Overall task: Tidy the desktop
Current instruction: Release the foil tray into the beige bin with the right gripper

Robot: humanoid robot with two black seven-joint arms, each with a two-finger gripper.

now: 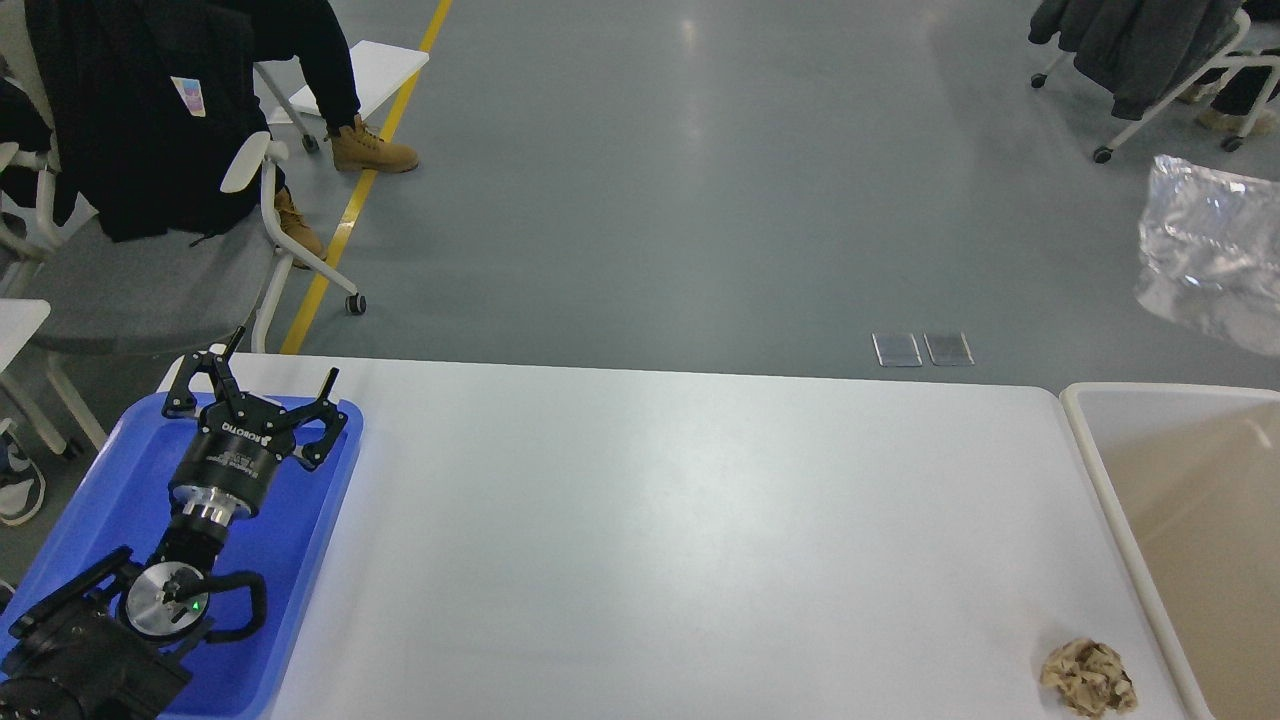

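Observation:
The white desktop [650, 520] fills the lower middle of the head view. A crumpled brown paper ball [1088, 678] lies on it near the front right corner. A crinkled silver foil tray [1205, 250] hangs in the air at the right edge, past the table's far right corner and cut off by the frame. My left gripper [268, 378] is open and empty above the blue tray [110, 490] at the left. My right gripper is out of view.
A beige-bottomed bin with a white rim [1088, 440] stands against the table's right end. A grey office chair [150, 280] with a black coat and a seated person's boots [372, 150] are behind the table's left corner.

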